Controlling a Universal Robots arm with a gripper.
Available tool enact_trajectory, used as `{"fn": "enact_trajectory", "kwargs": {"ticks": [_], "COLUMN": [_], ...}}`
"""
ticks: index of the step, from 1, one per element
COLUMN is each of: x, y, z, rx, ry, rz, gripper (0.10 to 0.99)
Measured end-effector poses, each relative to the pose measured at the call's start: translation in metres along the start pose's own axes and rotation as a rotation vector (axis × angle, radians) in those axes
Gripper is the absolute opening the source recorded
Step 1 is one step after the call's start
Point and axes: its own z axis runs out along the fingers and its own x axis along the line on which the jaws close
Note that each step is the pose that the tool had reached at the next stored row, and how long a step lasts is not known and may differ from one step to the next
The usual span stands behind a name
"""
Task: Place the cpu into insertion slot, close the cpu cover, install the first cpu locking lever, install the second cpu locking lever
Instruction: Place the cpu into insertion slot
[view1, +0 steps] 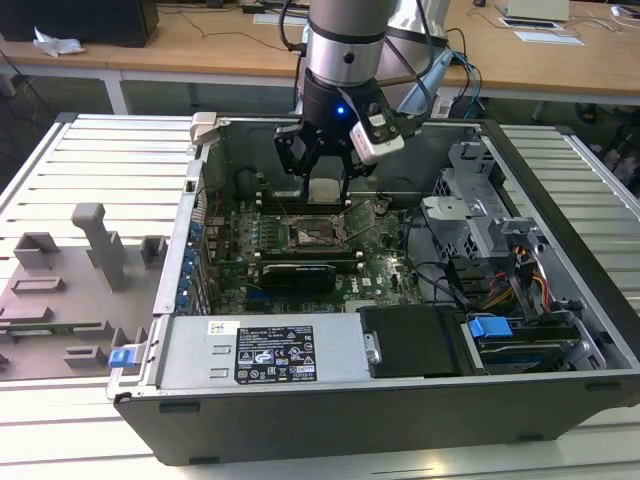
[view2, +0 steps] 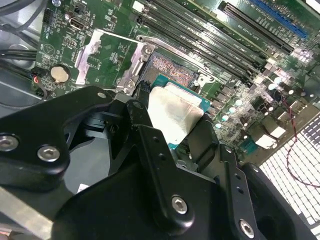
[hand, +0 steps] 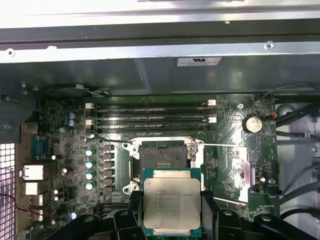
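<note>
Bench (view1: 90, 150) carries open case (view1: 350, 420). My end effector (hand: 172, 216) grips cpu (hand: 171, 200) near slot (hand: 162, 155); placement step, seating needs square alignment.

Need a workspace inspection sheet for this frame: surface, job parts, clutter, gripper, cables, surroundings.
Surface: grey slatted table carrying the open computer case.
Job's things: cpu held above the insertion slot, which is bare; cpu cover swung open.
Clutter: grey fixture blocks on the table, at the exterior view's left.
Gripper: gripper shut on the cpu's edges.
Cables: wire bundle inside the case, at the exterior view's right.
Surroundings: wooden desks behind.
</note>
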Motion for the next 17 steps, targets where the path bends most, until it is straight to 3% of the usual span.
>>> {"fn": "enact_trajectory", "kwargs": {"ticks": [11,17], "x": [-0.0003,-0.0016], "y": [0.0031,0.0036], "z": [0.0189,0.0206], "rx": [0.000,0.000], "ry": [0.0004,0.0005], "rz": [0.000,0.000], "gripper": [0.545,0.545]}}
